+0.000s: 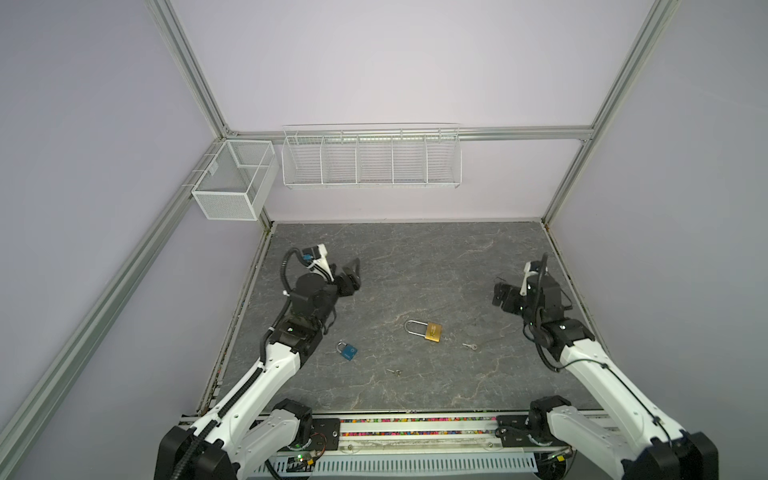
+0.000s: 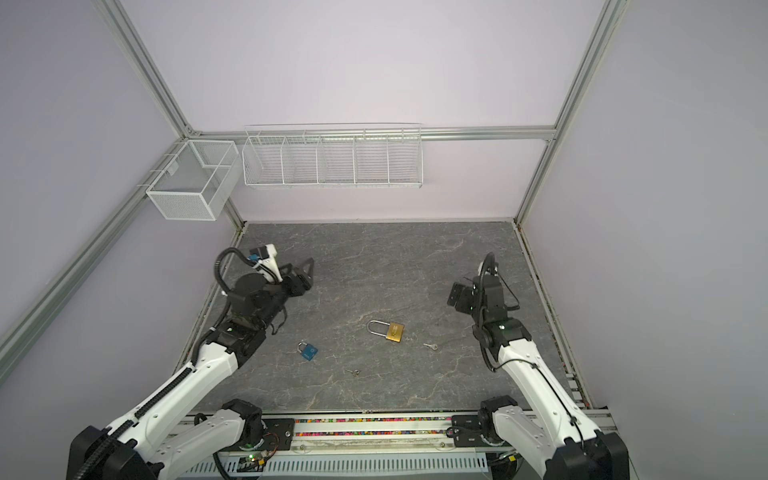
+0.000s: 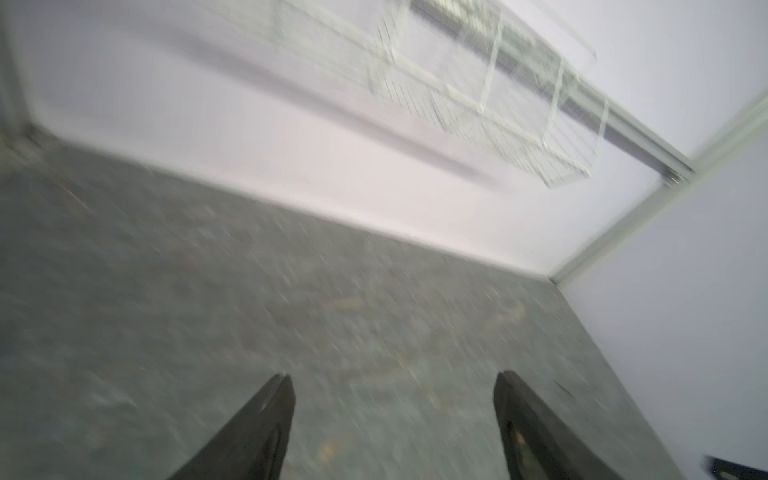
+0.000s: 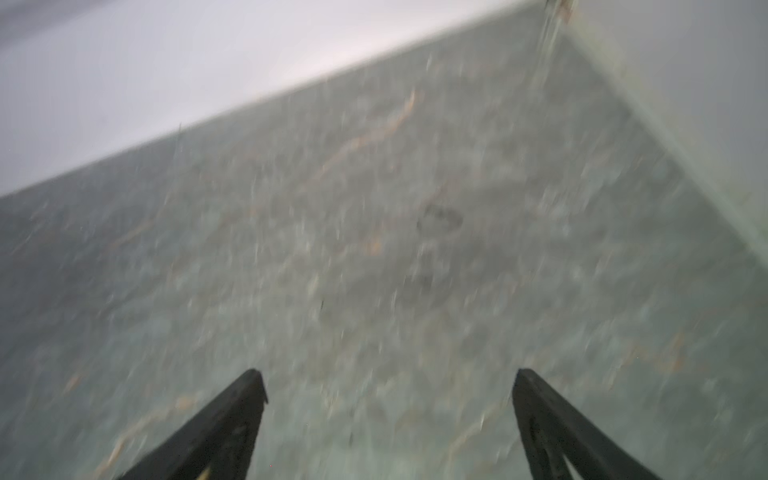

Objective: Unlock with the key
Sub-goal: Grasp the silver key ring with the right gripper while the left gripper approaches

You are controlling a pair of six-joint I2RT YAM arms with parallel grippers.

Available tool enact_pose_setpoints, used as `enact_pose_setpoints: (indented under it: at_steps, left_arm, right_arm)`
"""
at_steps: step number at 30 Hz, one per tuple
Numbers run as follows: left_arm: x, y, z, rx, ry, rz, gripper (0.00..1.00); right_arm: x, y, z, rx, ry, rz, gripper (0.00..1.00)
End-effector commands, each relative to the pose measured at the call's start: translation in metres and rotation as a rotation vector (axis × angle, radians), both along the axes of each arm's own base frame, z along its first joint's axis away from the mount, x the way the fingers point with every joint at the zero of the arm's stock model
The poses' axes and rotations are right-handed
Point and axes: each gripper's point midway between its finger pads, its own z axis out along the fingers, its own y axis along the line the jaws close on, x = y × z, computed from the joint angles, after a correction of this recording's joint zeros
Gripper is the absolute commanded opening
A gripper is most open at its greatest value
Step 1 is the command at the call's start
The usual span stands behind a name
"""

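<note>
Top view: small silver key (image 1: 470, 345) is laid crosswise near the brass padlock (image 1: 432, 331), nearer the right hand (image 1: 500, 294), spread wide, empty.

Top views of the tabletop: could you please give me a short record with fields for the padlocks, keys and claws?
brass padlock: flat on the table, mid-scene, long shackle pointing left in both top views
blue padlock: flat, left of the brass one
key near brass padlock: loose, just right of it, not touching
key near blue padlock: loose, nearer the front edge, not touching
left claw: open, empty
right claw: open, empty
</note>
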Motion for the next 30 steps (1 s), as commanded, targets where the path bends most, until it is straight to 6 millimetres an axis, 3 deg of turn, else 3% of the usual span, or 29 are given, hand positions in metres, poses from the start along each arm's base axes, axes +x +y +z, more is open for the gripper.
enact_pose_setpoints:
  at_steps: [1,4,8,12,16,30]
  left_arm:
    - [-0.076,-0.061,-0.066,-0.079,0.338,-0.191,0.75]
    - [-0.126,-0.098,-0.072,-0.075,0.397,-0.277,0.76]
    - [-0.155,-0.129,-0.079,-0.153,0.442,-0.387,0.81]
    - [-0.166,-0.158,-0.082,-0.223,0.456,-0.498,0.86]
    - [-0.176,-0.177,-0.068,-0.236,0.408,-0.535,0.92]
    - [-0.171,-0.181,-0.066,-0.2,0.412,-0.492,0.94]
  right_arm:
    - [-0.081,0.021,-0.061,0.226,0.313,-0.01,0.89]
    - [-0.102,0.034,-0.071,0.284,0.335,0.054,0.82]
    - [-0.108,0.043,-0.078,0.334,0.327,0.076,0.75]
    - [-0.104,0.057,-0.089,0.388,0.319,0.129,0.65]
    - [-0.1,0.055,-0.09,0.349,0.319,0.142,0.62]
    - [-0.08,0.065,-0.102,0.365,0.324,0.155,0.44]
